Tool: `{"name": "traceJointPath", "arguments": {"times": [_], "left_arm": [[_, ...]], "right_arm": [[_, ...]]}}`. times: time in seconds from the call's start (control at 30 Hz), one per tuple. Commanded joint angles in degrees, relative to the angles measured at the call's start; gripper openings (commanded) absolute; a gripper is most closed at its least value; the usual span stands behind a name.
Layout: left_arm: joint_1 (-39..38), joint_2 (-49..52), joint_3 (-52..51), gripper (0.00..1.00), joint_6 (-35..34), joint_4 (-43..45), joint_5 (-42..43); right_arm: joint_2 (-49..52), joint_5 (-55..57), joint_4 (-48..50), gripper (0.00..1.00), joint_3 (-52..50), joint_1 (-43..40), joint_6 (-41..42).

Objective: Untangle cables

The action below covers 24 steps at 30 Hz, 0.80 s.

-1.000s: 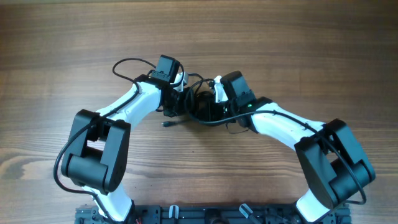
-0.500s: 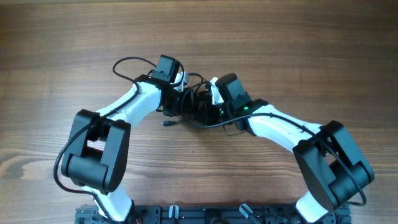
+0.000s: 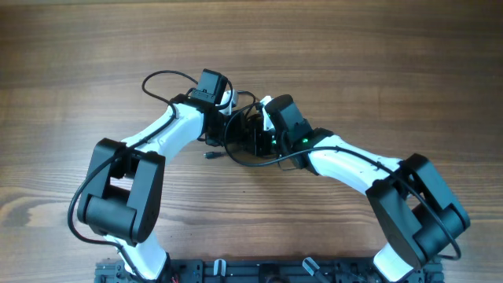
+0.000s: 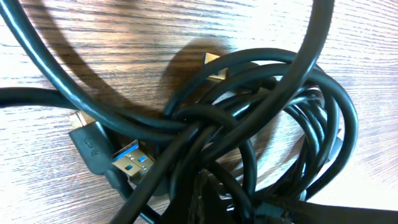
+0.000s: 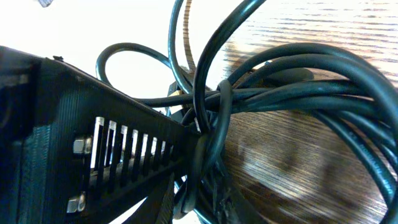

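At nine o'clock of the knotted cables (image 4: 199, 121) the left gripper (image 3: 225, 128) sits closed; at three o'clock, the right gripper (image 3: 261, 136), which is partly open

Two robot arms (image 3: 169, 134), one tangled clump of cables (image 3: 244, 132), one blue USB plug (image 4: 132, 163), one table (image 3: 78, 63)

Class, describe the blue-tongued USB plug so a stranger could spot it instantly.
On the wooden table, a knotted clump of black cables lies near the middle. At its lower-left edge in the left wrist view lies the USB plug; only it shows a blue insert.
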Motion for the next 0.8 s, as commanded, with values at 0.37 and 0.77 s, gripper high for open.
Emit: {"name": "traceJointPath", "arguments": {"times": [0.37,0.77], "left_arm": [[2.1,-7.39,1.44,0.04,3.65,-1.55,2.8],[1.68,1.22,1.11,0.04,3.69,-0.17,-4.44]], "right_arm": [[-5.86,-0.59,-3.19,0.41,0.63,-0.42,-2.58],[-1.84,2.19,-5.35,0.31,0.63,0.26,1.97]]}}
